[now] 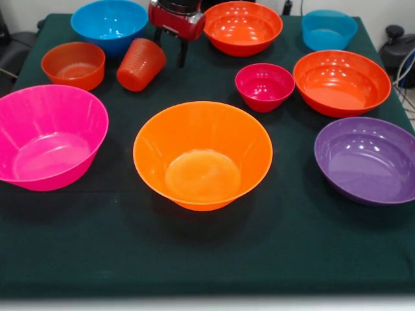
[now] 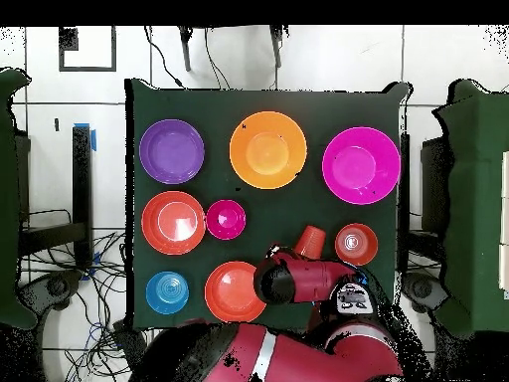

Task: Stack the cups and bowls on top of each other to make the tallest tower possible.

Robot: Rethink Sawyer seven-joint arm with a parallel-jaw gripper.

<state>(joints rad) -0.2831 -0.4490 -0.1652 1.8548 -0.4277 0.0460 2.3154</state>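
No brand, label or writing can be read on any vessel. On the dark green desk [image 1: 207,259], at the left edge of the front view, the large pink bowl [image 1: 48,136] is seen, with a small orange bowl [image 1: 73,65] above it. The orange-red cup [image 1: 141,63] is tilted just right of that, below the blue bowl [image 1: 109,24] at the top. The pincer [image 1: 170,52] is seen at the top edge just beside the cup; its dark fingers [image 1: 183,53] are spread apart and nothing is held between them. The large yellow-orange bowl [image 1: 202,154] is set alone at the centre, with nothing stacked in it. Further right are an orange-red bowl [image 1: 243,27], a small magenta bowl [image 1: 264,86], a second orange-red bowl [image 1: 342,82], a light blue bowl [image 1: 329,29] and the purple bowl [image 1: 366,159] close to the right edge. A broad bare strip of desk is left along the bottom.
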